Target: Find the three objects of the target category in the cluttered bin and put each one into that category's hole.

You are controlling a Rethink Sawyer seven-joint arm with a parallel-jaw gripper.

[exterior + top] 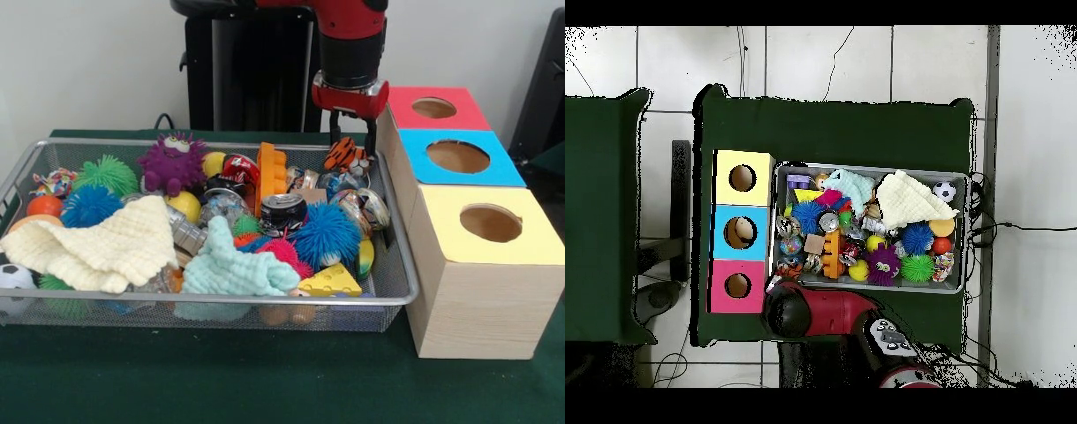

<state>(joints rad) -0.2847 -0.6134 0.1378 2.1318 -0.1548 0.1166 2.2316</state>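
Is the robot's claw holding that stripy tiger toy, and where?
Seemingly yes: the gripper has its fingers around the top of the small orange-and-black striped tiger toy, over the bin's corner.

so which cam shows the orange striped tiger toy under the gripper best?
Front view: the orange striped tiger toy sits at the gripper, stripes clear. Overhead, the red arm hides that bin corner, leaving only an orange patch.

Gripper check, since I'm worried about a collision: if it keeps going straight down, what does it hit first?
Most likely the orange striped tiger toy directly beneath the gripper, though depth is unclear.
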